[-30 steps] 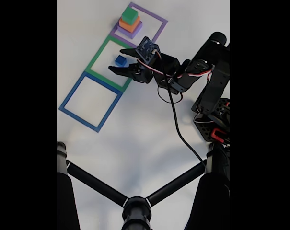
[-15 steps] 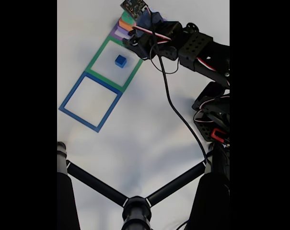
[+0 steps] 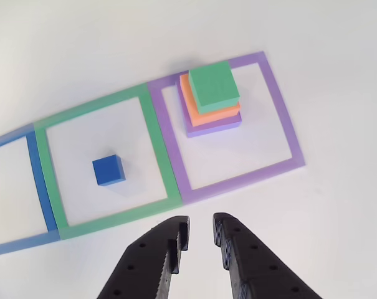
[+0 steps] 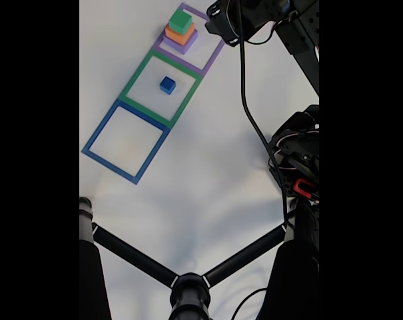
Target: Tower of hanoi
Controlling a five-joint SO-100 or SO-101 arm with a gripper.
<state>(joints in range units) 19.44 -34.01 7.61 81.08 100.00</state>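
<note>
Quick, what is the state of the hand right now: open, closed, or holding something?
Hand: open, a small gap between the fingers, holding nothing.

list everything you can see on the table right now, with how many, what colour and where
Blue cube: one, blue, inside the green frame.
Green block: one, green, top of the stack in the purple frame.
Orange block: one, orange, under the green block.
Purple block: one, purple, bottom of the stack.
Square frames: three, purple, green, blue, in a row, edge to edge.
Table: one, white.
Black tripod legs: bottom of the fixed view.
Cable: one, black.
Arm: one, black.
Pincer: one, black, slightly open, empty, just outside the purple frame.
</note>
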